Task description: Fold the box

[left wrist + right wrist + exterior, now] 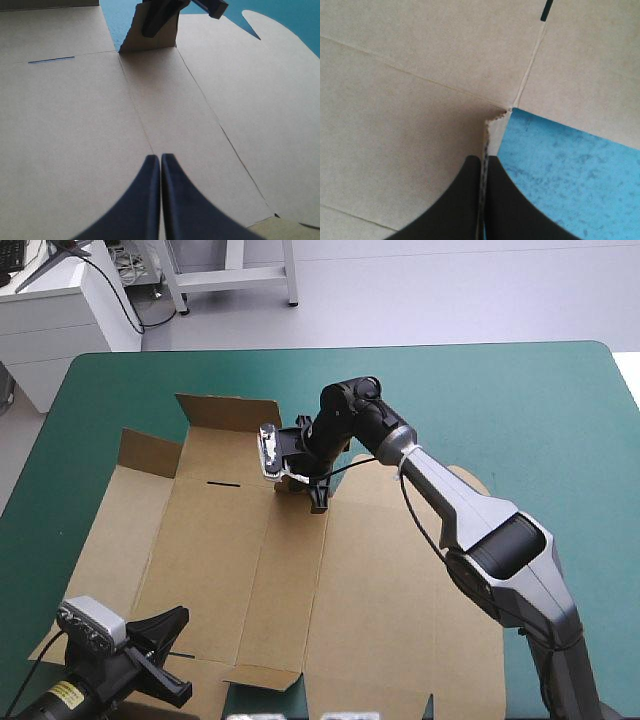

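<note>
On the teal-green cover (520, 410), box (250, 570): it is lying spread out as a flat brown sheet, with three flaps at its far edge standing up.
High view, right gripper (315, 490): it is reaching over the box's far edge and gripping a raised flap.
High view, left gripper (162, 652): it is hovering over the box's near left corner.
High view, slot (225, 483): it is showing as a thin dark slit in the box, just beside a raised flap.
Left wrist view, left gripper (160, 160): its black fingers are meeting in one point above a flat panel of the box (75, 125), with no board between them.
Left wrist view, right gripper (160, 17): it is clasping an upright flap (150, 42) at the box's far edge.
Right wrist view, right gripper (484, 162): its black fingers are pinching the flap's thin board edge, all but closed on it.
Right wrist view, box (395, 125): it is filling the field ahead of the fingers, and the cover (570, 175) is showing beside the flap.
</note>
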Action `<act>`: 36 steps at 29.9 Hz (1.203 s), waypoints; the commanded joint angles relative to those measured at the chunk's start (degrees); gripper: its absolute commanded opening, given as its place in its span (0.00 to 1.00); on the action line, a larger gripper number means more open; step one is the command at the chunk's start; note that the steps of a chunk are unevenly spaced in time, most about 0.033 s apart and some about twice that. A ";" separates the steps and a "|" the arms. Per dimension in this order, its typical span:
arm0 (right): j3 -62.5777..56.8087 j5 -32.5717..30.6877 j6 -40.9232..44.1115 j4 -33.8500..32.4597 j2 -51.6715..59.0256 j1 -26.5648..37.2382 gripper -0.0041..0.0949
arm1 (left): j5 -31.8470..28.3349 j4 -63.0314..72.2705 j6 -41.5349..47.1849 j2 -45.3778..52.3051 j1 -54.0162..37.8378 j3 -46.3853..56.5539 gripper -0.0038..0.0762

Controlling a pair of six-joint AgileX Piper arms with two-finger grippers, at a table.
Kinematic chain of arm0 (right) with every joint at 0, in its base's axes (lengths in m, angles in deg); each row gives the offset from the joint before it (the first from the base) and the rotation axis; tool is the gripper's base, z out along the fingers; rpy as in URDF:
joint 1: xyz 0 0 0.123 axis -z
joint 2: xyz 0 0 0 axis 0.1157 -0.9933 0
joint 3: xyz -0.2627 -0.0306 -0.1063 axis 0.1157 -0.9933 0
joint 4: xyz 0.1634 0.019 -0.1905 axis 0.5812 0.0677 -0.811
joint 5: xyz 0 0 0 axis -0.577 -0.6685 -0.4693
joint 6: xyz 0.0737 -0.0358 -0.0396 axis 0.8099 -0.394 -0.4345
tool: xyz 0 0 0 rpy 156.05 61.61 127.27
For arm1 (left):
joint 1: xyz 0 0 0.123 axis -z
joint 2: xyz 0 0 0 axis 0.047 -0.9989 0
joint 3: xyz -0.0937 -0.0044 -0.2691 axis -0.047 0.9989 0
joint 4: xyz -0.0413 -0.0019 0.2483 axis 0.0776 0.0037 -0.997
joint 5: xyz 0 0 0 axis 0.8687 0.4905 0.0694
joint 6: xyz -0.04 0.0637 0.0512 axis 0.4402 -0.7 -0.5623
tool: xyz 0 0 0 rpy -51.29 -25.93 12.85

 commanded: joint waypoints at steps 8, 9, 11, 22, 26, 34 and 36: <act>1.92 -0.65 5.43 -0.10 4.52 0.16 0.19 | -3.11 2.67 0.78 -1.23 0.26 -1.31 0.04; 1.92 -0.65 5.43 -0.37 4.52 0.16 0.26 | -3.11 2.67 0.78 -1.23 0.26 -1.31 0.04; 1.92 -0.55 5.43 -0.86 4.52 0.16 0.39 | -3.11 2.67 0.78 -1.23 0.26 -1.31 0.04; 1.92 -0.55 6.87 -7.35 9.41 3.81 0.53 | -3.11 2.67 0.78 -1.23 0.26 -1.31 0.04; 1.92 -0.55 11.27 -11.11 14.46 9.04 0.53 | -3.11 2.67 0.78 -1.23 0.26 -1.31 0.04; 1.92 -0.65 30.55 -19.18 22.49 22.27 0.43 | -3.11 2.57 0.78 -1.23 0.26 -1.31 0.04; 1.92 -0.65 36.18 -18.69 23.74 26.82 0.28 | -3.11 2.57 0.78 -1.23 0.26 -1.31 0.04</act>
